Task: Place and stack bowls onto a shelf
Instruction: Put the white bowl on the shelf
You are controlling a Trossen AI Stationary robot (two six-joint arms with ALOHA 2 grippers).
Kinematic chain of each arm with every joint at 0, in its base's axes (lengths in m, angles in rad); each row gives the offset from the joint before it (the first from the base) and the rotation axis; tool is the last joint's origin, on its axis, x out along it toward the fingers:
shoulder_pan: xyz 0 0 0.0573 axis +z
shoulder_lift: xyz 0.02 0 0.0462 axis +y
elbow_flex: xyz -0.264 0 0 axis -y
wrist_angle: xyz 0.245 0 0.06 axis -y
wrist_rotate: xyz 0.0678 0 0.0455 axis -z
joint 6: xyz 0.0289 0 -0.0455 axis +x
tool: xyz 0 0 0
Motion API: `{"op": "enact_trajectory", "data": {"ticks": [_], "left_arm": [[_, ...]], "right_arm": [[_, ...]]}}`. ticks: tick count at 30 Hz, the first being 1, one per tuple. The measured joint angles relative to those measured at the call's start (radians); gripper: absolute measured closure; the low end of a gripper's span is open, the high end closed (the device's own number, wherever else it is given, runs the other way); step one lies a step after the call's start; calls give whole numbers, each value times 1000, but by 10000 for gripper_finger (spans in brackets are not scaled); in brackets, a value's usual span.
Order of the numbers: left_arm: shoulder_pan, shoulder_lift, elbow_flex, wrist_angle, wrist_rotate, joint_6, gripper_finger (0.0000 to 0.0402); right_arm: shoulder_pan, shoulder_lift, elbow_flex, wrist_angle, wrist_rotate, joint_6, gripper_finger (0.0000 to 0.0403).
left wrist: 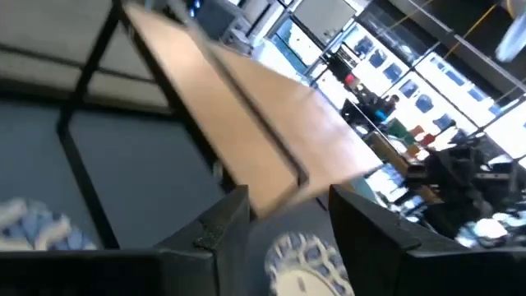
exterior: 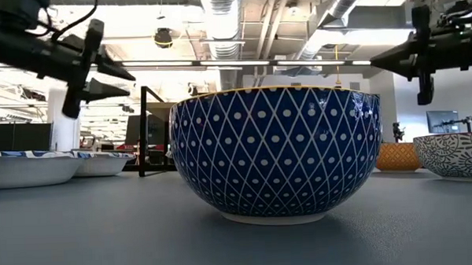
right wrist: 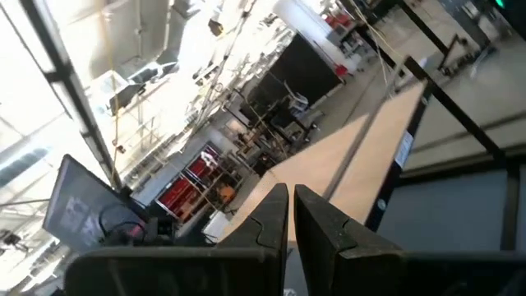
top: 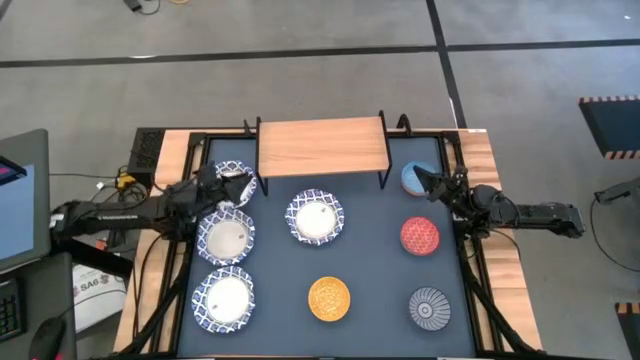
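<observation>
The wooden-topped shelf (top: 320,145) stands at the table's far middle. Four blue-and-white bowls rest on the table: far left (top: 237,178), left (top: 225,238), near left (top: 222,300) and centre (top: 316,220). At the right lie the light blue (top: 413,178), red (top: 419,236) and striped grey-blue (top: 429,308) bowls, and at the near centre the yellow one. My left gripper (left wrist: 288,215) is open and empty, up in the air over the far-left bowl (top: 222,186). My right gripper (right wrist: 291,210) is shut and empty, raised beside the light blue bowl (top: 428,184).
A bowl with a blue diamond-patterned outer wall (exterior: 276,151) stands close before the low camera. Black frame rails (top: 200,140) run along the table's far and side edges. The shelf top (left wrist: 246,107) is bare. Open tabletop (top: 375,260) lies between the bowls.
</observation>
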Motion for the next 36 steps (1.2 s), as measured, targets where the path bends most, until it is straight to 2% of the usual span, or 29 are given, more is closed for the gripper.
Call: {"op": "enact_trajectory", "data": {"ticks": [8,13,18,23,29,36], "left_arm": [[296,131,192,-214,223,95,208],[423,202,336,-405,244,164,207],[517,292,439,-520,237,267,207],[591,417,476,-592,311,299,207],[680,561,477,-664,317,292,207],[747,661,486,-729,329,304,207]], "right_arm": [[1,153,67,7,-29,84,351],[1,276,183,6,-51,-25,351],[-7,382,300,5,-50,-113,351],[-34,478,380,-7,-63,-110,351],[-64,592,419,-14,-165,-68,351],[-83,669,423,-14,-258,-1,351]]}}
